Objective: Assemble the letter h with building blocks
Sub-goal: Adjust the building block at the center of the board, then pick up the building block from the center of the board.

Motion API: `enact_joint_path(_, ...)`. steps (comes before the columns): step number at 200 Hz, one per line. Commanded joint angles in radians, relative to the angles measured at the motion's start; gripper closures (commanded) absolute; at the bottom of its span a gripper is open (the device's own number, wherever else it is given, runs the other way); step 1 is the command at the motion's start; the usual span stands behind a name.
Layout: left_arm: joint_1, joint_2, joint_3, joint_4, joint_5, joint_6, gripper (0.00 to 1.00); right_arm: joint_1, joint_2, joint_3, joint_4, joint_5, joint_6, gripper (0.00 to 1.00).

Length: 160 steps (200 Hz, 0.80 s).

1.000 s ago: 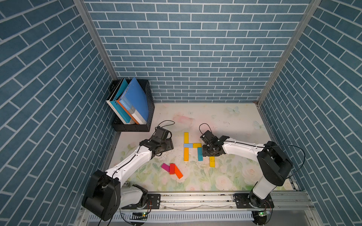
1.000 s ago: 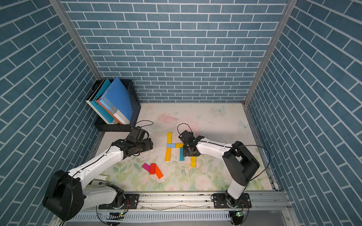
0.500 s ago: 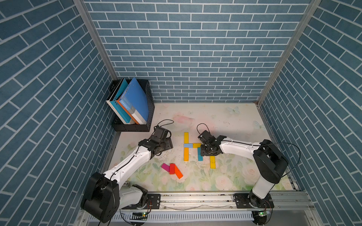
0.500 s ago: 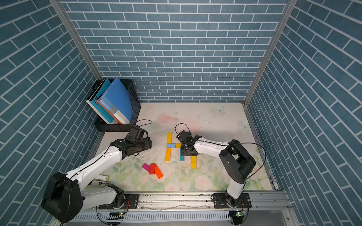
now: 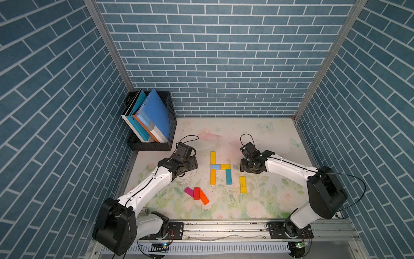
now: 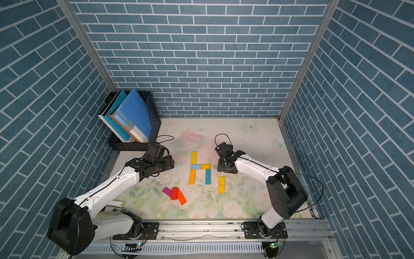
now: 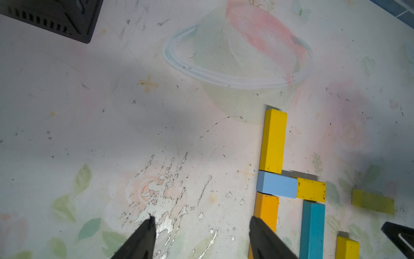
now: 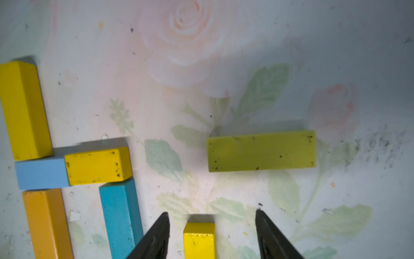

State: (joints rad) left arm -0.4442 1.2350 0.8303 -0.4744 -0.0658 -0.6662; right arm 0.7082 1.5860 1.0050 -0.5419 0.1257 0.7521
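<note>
Building blocks (image 6: 195, 166) are lying flat mid-table (image 5: 268, 139): yellow block (image 5: 212, 157), light blue block (image 5: 215, 166), orange block (image 5: 213, 177), short yellow block (image 5: 225, 166) and teal block (image 5: 228, 176), touching in an h. Loose yellow block (image 5: 243, 184) is sitting near the teal one. Right end effector (image 8: 212, 212) is hovering with jaws apart around its end, gaps both sides, gripping nothing. Left end effector (image 7: 201, 218) is hanging with jaws spread, empty, beside the orange block.
</note>
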Motion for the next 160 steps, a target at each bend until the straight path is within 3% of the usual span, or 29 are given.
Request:
enact_joint_path(1,0.008,0.000,0.021,-0.015,0.001,0.014,0.28,0.060,0.004,-0.037,-0.056,-0.041,-0.025,0.37)
enact_joint_path(50,0.008,0.019,0.026,-0.003,0.009,0.012,0.28,0.133,-0.022,-0.164,-0.016,-0.086,0.054,0.46)
enact_joint_path(83,0.007,0.026,0.038,-0.003,0.011,0.011,0.29,0.132,-0.040,-0.209,-0.074,-0.037,0.076,0.72)
enact_joint_path(103,0.008,0.026,0.038,0.002,0.014,0.012,0.29,0.064,-0.109,-0.253,-0.132,0.000,0.088,0.80)
enact_joint_path(132,0.008,0.036,0.027,0.009,0.013,0.004,0.29,-0.062,-0.236,-0.303,-0.178,0.033,0.080,0.78)
enact_joint_path(160,0.008,0.036,-0.001,0.023,0.023,-0.015,0.29,-0.119,-0.233,-0.304,-0.148,0.018,0.037,0.63)
